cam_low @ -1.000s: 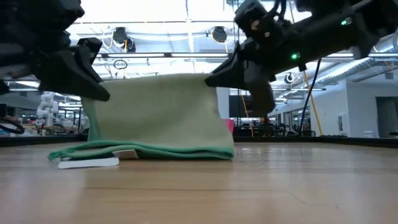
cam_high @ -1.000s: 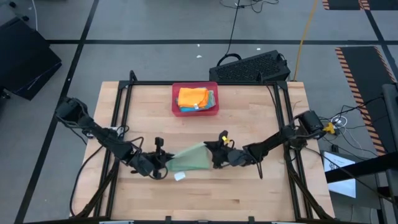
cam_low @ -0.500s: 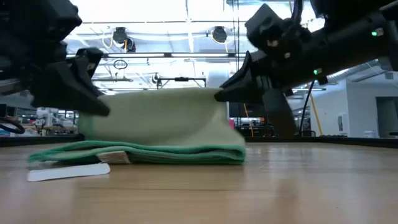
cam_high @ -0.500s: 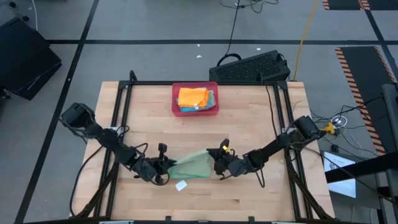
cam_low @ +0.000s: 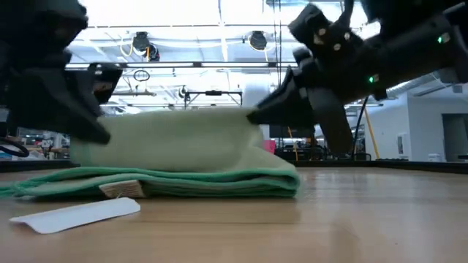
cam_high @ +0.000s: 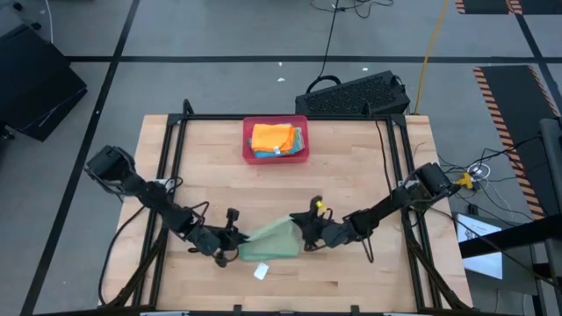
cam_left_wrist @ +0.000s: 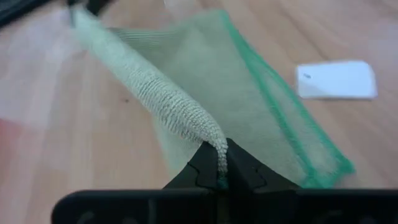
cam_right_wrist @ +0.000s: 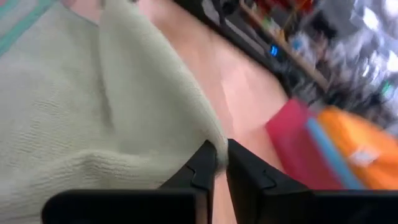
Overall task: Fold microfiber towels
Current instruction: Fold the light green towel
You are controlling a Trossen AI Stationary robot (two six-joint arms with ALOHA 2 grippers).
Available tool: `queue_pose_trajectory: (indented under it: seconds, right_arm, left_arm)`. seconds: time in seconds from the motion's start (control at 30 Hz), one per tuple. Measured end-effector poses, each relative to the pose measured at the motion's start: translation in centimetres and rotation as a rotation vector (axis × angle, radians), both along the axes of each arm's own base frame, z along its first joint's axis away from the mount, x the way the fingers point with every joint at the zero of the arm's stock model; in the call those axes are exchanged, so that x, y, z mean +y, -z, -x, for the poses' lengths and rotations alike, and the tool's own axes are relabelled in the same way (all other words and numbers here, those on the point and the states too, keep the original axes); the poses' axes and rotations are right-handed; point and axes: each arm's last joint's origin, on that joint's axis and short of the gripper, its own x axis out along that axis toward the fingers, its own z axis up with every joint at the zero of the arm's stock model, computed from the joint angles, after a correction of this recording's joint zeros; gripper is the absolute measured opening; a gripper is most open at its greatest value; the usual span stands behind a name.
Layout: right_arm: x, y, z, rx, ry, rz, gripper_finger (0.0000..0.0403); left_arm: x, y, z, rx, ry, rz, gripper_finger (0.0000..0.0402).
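Note:
A light green microfiber towel [cam_high: 270, 241] with a darker green hem lies near the table's front middle. Its lower layers rest flat on the wood and its upper edge [cam_low: 183, 117] is held up between my two grippers. My left gripper [cam_high: 235, 247] is shut on the towel's left end, and my right gripper [cam_high: 305, 239] still holds its right end. A white label [cam_low: 73, 214] trails from the towel onto the table. More towels, orange on top [cam_high: 272, 137], lie in the red tray [cam_high: 248, 140] at the far side. My left gripper pinches the raised edge of the towel at its left corner [cam_left_wrist: 214, 140] between its two fingertips, slanting down from the table's left. The edge runs away from the fingers as a thick rolled ridge, and the cloth below it lies on the table. My right gripper has the towel's raised right corner [cam_right_wrist: 208, 134] at its fingertips [cam_right_wrist: 204, 163], which stand a sliver apart. It comes nearly level from the table's right. The cloth sags from there onto the lower layers.
Black frame rails [cam_high: 171, 167] run along both sides of the table. A black case with a handle sits beyond the far edge, right of the middle. Bare wood lies between the tray and the towel.
Both grippers have moved toward the table's near edge and sunk lower, carrying the towel's raised edge with them. The towel has slid toward the near edge as a whole. Its upper layer now droops lower over the layers on the table.

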Motion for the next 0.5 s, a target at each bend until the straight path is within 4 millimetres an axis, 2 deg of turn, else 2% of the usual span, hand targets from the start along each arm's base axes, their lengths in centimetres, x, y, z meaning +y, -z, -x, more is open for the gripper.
queue_pose_trajectory:
  seconds: [0.17, 0.3, 0.4, 0.5]
  right_arm:
    - [-0.6, 0.8, 0.4, -0.008, 0.114, -0.124, 0.005]
    - [0.2, -0.2, 0.6, -0.078, 0.116, -0.209, 0.0078]
    - [1.5, -1.9, 0.8, -0.113, -0.034, -0.317, 0.009]
    - [2.6, -2.4, 0.7, -0.103, -0.254, -0.522, 0.0087]
  left_arm:
    - [-0.8, 1.7, -0.3, 0.039, 0.081, 0.038, 0.0006]
    - [-1.0, 2.4, -0.3, 0.029, 0.036, -0.009, 0.0013]
    - [-0.9, 2.4, -0.3, 0.025, 0.025, -0.017, 0.001]
    - [-0.8, 2.4, -0.4, 0.019, 0.006, -0.025, 0.0006]
